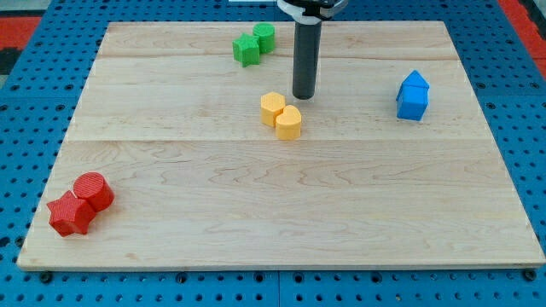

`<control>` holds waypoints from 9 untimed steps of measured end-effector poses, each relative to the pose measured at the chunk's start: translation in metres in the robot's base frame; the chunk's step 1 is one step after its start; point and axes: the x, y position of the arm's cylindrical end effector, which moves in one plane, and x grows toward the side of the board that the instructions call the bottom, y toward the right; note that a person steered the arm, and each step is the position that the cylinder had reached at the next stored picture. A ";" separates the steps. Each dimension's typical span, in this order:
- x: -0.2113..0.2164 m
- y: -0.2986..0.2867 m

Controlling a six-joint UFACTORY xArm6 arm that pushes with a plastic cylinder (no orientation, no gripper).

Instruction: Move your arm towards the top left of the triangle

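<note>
My tip (304, 97) rests on the wooden board (273, 205), near the top middle. Two blue blocks touch each other at the view's right: one with a peaked, triangle-like top (415, 83) and a cube-like one (412, 104) just below it. The tip is far to the left of them, at about their height. A yellow hexagon (272, 107) and a rounded yellow block (289, 123) lie just below and left of the tip, a small gap apart from it.
A green star (246, 49) and a green cylinder (265, 37) sit together at the top, left of the rod. A red star (70, 214) and a red cylinder (94, 191) sit together at the bottom left corner.
</note>
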 end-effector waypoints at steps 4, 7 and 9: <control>0.005 0.000; -0.010 -0.006; -0.029 0.012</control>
